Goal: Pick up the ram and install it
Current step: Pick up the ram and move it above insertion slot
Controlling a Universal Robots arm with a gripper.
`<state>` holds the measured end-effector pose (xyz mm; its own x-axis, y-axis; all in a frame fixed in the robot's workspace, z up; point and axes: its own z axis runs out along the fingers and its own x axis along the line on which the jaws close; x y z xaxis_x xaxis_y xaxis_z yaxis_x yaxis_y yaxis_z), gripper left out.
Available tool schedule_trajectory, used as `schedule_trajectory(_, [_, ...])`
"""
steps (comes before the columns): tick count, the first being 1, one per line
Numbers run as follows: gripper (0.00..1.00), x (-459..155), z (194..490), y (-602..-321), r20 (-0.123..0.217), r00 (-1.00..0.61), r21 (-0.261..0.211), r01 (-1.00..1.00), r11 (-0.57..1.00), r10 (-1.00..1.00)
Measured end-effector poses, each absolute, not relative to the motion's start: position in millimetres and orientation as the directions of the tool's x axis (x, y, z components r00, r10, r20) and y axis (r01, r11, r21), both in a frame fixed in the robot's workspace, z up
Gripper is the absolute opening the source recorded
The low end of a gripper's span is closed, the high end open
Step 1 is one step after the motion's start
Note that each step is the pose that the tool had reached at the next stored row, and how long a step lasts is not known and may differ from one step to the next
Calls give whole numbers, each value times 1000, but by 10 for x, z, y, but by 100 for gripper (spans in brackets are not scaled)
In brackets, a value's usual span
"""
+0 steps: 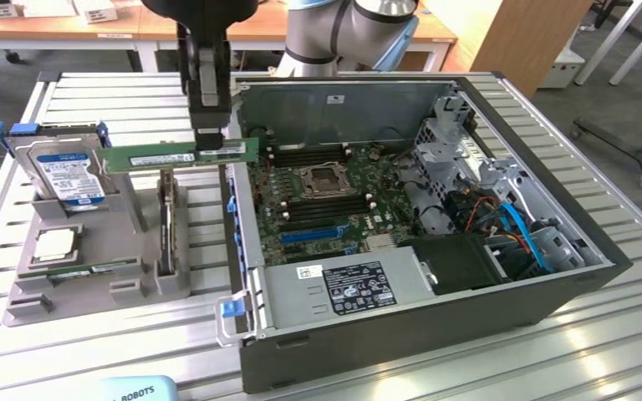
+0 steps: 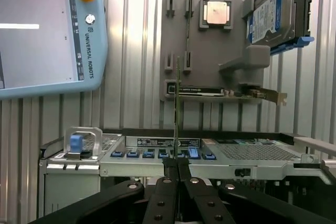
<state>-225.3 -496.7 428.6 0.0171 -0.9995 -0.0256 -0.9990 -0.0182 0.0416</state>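
While the gripper (image 1: pixel 211 142) hangs above the seam between the grey parts holder (image 1: pixel 87 292) and the open computer case (image 1: pixel 410 330), its 2 fingers are pinched nearly closed on the ram (image 1: pixel 154 157).

Findings:
- The ram is lifted clear of the holder and held on edge, its broad labelled face showing.
- Its long axis lies level, running from the exterior view's left to its right.
- The grip sits right of its middle, and the longer free end points left toward the upright hard drive (image 1: pixel 67 171).
- In the wrist view the ram (image 2: pixel 177 103) appears edge-on, extending straight out from the gripper (image 2: pixel 177 167).
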Motion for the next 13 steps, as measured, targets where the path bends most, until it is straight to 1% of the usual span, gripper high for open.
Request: schedule_trajectory(13, [12, -1899, 4286, -4967, -26, 18, 42, -999, -19, -1000])
